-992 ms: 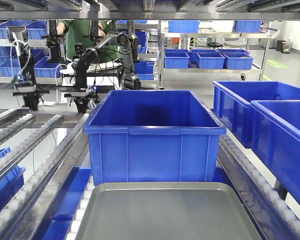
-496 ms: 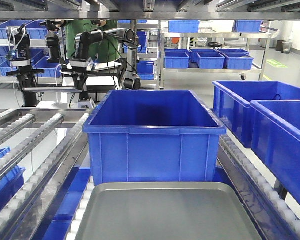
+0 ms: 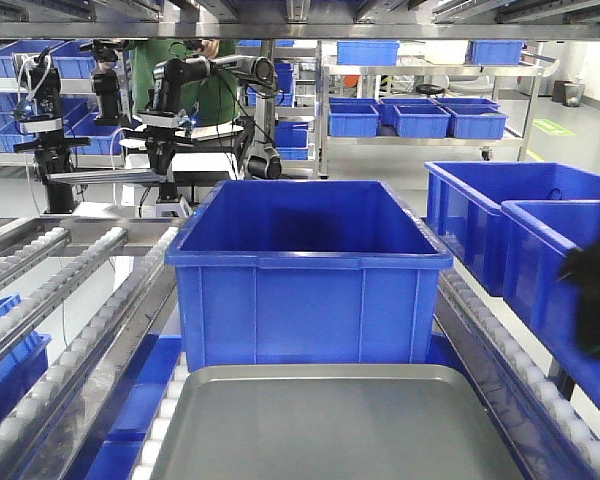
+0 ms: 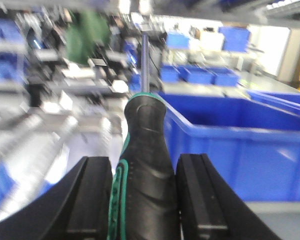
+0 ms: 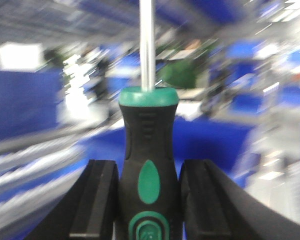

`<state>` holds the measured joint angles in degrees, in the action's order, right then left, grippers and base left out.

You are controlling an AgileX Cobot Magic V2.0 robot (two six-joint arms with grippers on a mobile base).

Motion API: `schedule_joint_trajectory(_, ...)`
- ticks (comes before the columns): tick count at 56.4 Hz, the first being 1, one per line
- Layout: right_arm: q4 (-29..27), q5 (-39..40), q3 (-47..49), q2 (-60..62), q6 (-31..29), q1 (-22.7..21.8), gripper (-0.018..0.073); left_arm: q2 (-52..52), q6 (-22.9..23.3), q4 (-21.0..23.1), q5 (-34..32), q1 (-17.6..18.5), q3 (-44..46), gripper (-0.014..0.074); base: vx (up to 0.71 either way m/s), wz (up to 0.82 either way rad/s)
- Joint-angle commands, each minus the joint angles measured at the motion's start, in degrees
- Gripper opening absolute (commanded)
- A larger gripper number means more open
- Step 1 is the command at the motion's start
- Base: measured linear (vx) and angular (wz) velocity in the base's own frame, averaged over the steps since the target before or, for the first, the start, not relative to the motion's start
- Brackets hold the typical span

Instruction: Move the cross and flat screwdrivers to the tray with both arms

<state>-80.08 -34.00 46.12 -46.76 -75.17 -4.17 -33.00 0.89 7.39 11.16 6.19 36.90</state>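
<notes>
- At the right edge of the front view, a dark blur [image 3: 598, 300], likely an arm, had newly entered.
- Left gripper [image 4: 142, 200] pinched one screwdriver [image 4: 142, 165]; right gripper [image 5: 149, 205] clamped the other screwdriver [image 5: 149, 150].
- Grey tray [image 3: 330, 430] lay bare, so delivery remained.

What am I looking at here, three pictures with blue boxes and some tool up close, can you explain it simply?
It is a two-armed robot. The wide picture looks ahead from its body: a grey metal tray lies nearest, on a roller conveyor, with a big blue bin behind it. The other two pictures come from cameras on the wrists. The left gripper clamps a black-and-green screwdriver, and the right gripper clamps a second screwdriver. Both shafts point up. Blur suggests the arms are moving.
</notes>
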Motion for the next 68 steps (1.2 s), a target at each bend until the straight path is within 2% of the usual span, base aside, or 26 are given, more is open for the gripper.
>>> schedule_joint_trajectory(1,-2.3,-3.0,1.8,-3.6,2.9,0.0,-0.0009,-2.7,0.3,4.1,-5.4,2.6,1.8,0.0002,0.00,0.00)
schedule_joint_trajectory(9,-2.3,-5.8,1.8,-10.6,7.5,0.1,-0.0009,-8.3,0.2,7.0,-8.0,9.1,1.8,0.0002,0.00,0.00)
schedule_joint_trajectory(20,-2.9,-10.5,1.8,-20.7,13.1,0.1,-0.0009,-19.1,0.8,7.8,-18.0,20.4,1.8,0.0002,0.00,0.00)
schedule_joint_trajectory(26,-3.4,-11.9,1.8,-26.0,15.2,0.2,-0.0009,-26.4,5.7,7.8,-23.7,25.6,2.8,0.0002,0.00,0.00)
schedule_joint_trajectory(33,-5.2,-11.5,1.8,-31.0,13.9,4.8,-0.0009,-34.4,9.2,7.8,-27.4,29.6,5.7,0.0002,0.00,0.00)
schedule_joint_trajectory(42,-11.6,-9.9,1.8,-36.1,9.9,9.8,-0.0009,-41.9,13.6,7.8,-30.2,31.2,9.6,0.0002,0.00,0.00)
schedule_joint_trajectory(52,-18.4,-9.6,2.0,-39.5,6.6,10.9,-0.0009,-47.9,16.5,7.8,-32.9,31.2,10.7,0.0002,0.00,0.00)
schedule_joint_trajectory(64,-19.3,-9.7,2.0,-40.6,6.4,10.9,-0.0007,-51.1,21.6,7.8,-36.5,31.9,10.7,0.0003,0.00,0.00)
schedule_joint_trajectory(68,-19.3,-9.6,2.0,-40.6,6.4,10.9,-0.0003,-51.4,21.8,7.8,-36.3,31.9,10.7,0.0006,0.00,0.00)
